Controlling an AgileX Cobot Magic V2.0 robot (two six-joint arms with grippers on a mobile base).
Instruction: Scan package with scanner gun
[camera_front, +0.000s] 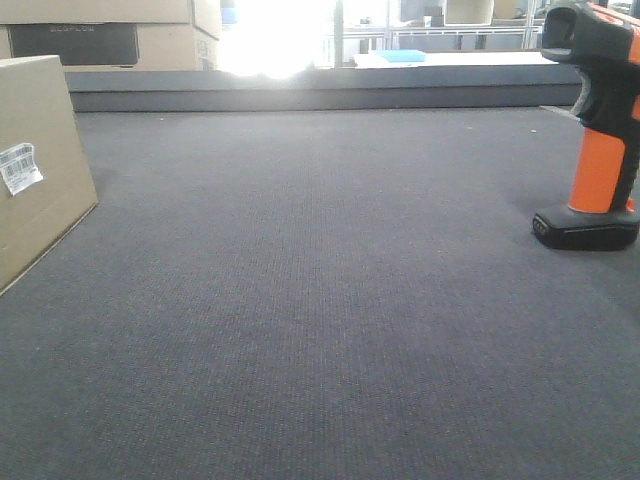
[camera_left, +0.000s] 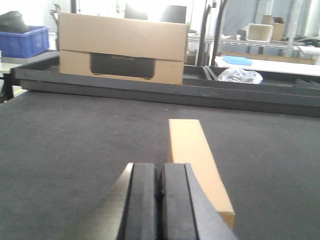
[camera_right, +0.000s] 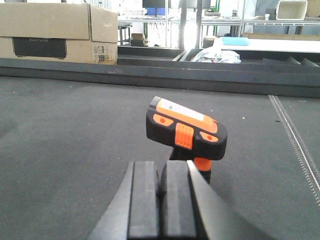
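The package (camera_front: 35, 170), a tan cardboard box with a small white barcode label (camera_front: 19, 167), stands at the left edge of the front view. In the left wrist view the package (camera_left: 195, 155) shows edge-on, just beyond and right of my left gripper (camera_left: 161, 172), whose pads are pressed together with nothing between them. The scanner gun (camera_front: 598, 130), black with an orange handle, stands upright on its base at the right. From the right wrist the scanner gun (camera_right: 186, 131) sits just ahead of my right gripper (camera_right: 161, 172), also shut and empty.
A dark felt table top (camera_front: 320, 300) ends at a raised dark ledge (camera_front: 320, 95) at the back. Stacked cardboard boxes with a dark printed panel (camera_left: 122, 47) stand behind the ledge at the left. A blue crate (camera_left: 25, 40) and a crumpled plastic bag (camera_left: 241, 75) lie beyond.
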